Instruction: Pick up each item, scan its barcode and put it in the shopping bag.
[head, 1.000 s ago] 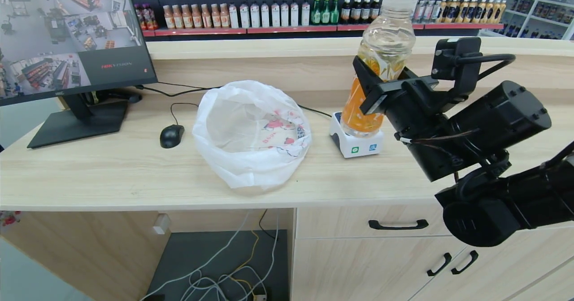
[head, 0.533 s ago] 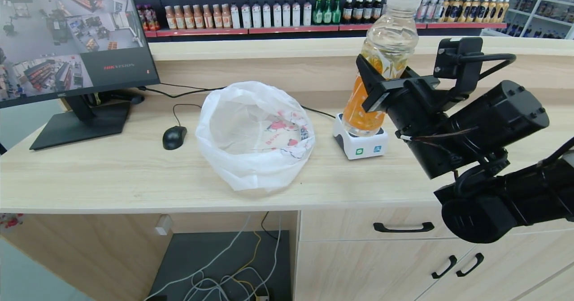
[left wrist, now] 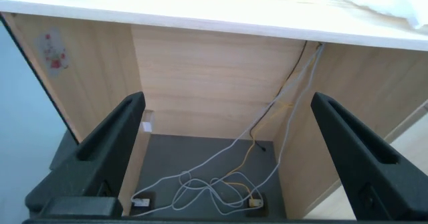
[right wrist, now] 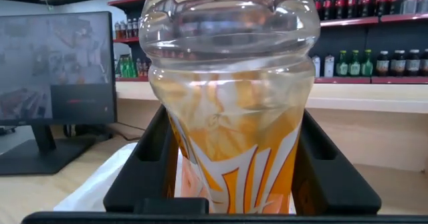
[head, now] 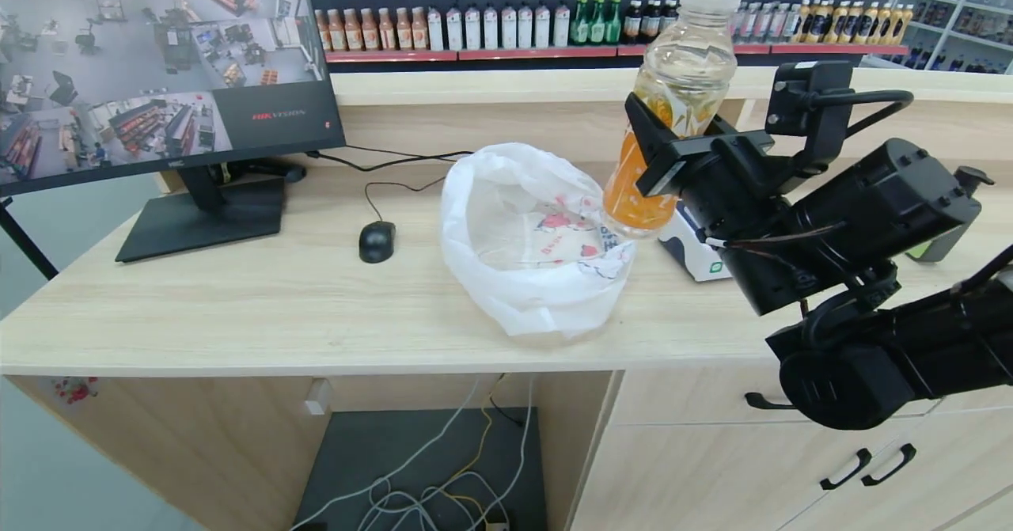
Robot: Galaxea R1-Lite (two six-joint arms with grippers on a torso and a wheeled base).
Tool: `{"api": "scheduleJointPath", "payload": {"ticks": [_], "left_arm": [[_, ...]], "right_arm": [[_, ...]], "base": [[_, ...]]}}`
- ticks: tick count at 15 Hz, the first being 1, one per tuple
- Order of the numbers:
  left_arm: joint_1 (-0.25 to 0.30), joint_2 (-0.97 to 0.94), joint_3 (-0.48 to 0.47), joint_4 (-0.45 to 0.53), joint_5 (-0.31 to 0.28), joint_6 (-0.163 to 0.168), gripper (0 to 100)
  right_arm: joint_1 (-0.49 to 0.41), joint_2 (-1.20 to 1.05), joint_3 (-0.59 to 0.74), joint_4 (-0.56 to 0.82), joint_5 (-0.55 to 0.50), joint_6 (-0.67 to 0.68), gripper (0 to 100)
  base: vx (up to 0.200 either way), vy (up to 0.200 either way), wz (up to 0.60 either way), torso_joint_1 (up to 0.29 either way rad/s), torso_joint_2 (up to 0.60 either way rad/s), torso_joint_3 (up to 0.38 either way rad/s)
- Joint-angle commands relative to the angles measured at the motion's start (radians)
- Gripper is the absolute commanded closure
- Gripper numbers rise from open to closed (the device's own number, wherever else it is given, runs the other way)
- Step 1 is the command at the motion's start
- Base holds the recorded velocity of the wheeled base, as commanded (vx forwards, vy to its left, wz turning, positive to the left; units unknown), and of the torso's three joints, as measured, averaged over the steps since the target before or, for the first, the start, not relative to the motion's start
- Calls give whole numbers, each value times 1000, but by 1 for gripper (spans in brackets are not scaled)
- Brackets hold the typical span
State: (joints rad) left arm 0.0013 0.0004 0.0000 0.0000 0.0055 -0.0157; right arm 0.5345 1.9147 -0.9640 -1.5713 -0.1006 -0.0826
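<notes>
Fingers (left wrist: 110, 144) of the left gripper (left wrist: 227, 150) stand spread and empty, facing the space under the counter (left wrist: 200, 20). White shopping bag (head: 538, 238) lies open just left of the right gripper (head: 673, 131), whose fingers (head: 643, 131) clamp an upright orange-drink bottle (head: 681, 64); a white scanner (head: 696, 250) sits just below them.

My right arm (head: 878, 206) is matte black all over: a fat cylindrical housing dotted with small screws, a boxy camera mount (head: 807, 104) trailing a looped black cable (head: 882, 102), and thin red and white wires (head: 772, 243). Right claw (head: 674, 137) and left claw (left wrist: 231, 140) have flat, blocky black fingers.
</notes>
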Motion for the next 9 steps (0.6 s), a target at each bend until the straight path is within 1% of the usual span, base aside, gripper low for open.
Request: {"api": "scheduleJointPath", "payload": {"ticks": [1, 4, 7, 9], "left_arm": [[0, 0, 0, 0, 1, 0, 0], [0, 0, 0, 0, 1, 0, 0], [0, 0, 0, 0, 1, 3, 0], [0, 0, 0, 0, 1, 3, 0]], "right_arm": [[1, -11, 1, 0, -1, 0, 100], [2, -29, 11, 0, -1, 0, 100], [7, -43, 25, 0, -1, 0, 100], [33, -37, 27, 0, -1, -6, 100]], "base": [[0, 200, 0, 2, 2, 2], [0, 200, 0, 4, 2, 2], [0, 0, 0, 0, 0, 0], [0, 0, 0, 0, 0, 0]]}}
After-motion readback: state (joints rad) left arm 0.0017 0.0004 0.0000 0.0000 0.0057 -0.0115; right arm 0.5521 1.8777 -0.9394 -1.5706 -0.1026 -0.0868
